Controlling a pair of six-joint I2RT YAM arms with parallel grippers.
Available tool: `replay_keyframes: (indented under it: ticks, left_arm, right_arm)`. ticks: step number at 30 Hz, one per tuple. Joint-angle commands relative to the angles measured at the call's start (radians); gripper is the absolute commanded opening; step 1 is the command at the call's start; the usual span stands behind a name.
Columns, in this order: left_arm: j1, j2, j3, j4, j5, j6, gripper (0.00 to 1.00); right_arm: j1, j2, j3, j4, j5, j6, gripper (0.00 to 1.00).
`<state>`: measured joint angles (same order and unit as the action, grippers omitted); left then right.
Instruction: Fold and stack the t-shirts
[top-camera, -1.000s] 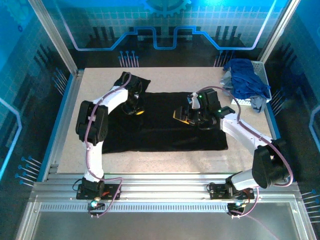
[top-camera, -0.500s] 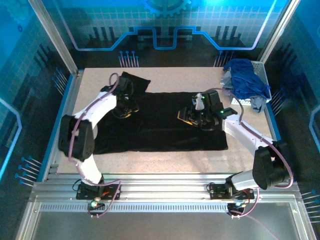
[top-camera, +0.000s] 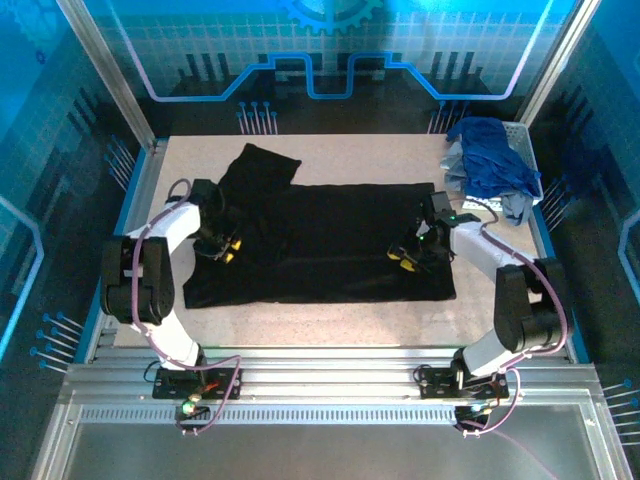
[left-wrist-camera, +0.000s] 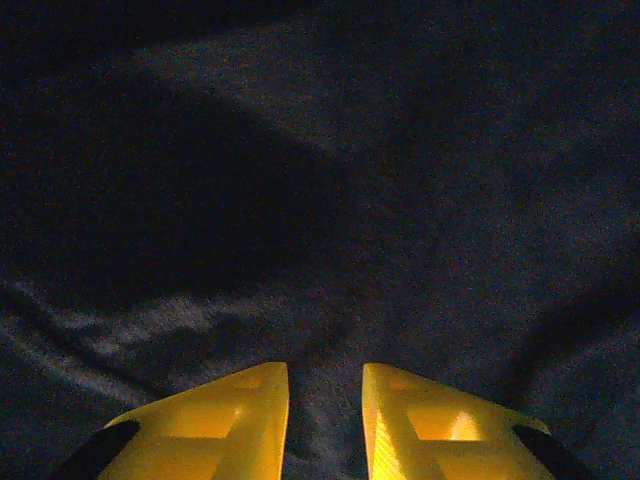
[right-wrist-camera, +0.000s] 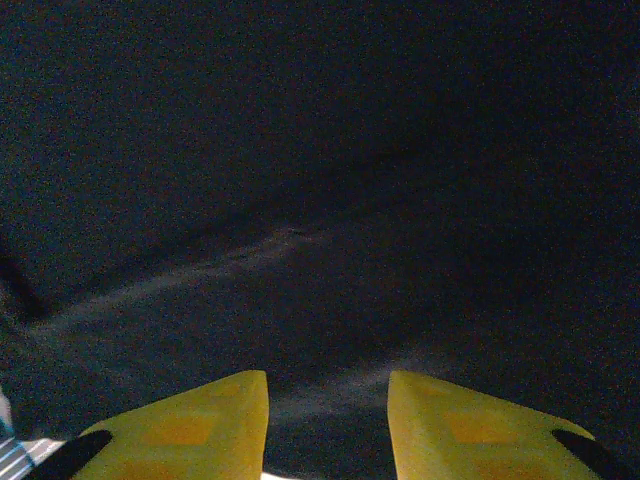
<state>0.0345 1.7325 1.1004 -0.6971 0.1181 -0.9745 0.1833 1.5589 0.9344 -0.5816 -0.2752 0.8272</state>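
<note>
A beige table (top-camera: 350, 150) is noted within a blue-lit enclosure, with the black t-shirt (top-camera: 330, 240) spread across it. The left gripper (top-camera: 227, 250) and right gripper (top-camera: 403, 257) are held low over its ends, the jaws of both parted.

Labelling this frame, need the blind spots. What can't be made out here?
Black t-shirt: which face is up. Top view, cloth reads uniformly dark.
Blue shirts in the basket: how many. Top view, heaped over each other.
Left gripper, right gripper: jaws apart, but whether the tips touch cloth. Wrist views, dark cloth gives no depth; top view too small.
</note>
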Motion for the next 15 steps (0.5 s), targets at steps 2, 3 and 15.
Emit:
replay_keyframes:
  ticks: [2,3,15]
  left_arm:
    - [0.009,0.025,-0.061,0.021,-0.059,-0.141,0.29]
    - [0.014,0.024,-0.077,0.025,-0.072,-0.165,0.29]
    - [0.174,-0.131,-0.276,0.030,-0.183,-0.265,0.30]
  right_arm:
    - [0.025,0.066,0.024,-0.114,0.051,0.022,0.37]
    - [0.035,0.084,0.025,-0.115,0.058,0.021,0.37]
    - [0.216,0.194,0.064,-0.200,0.069,0.077,0.38]
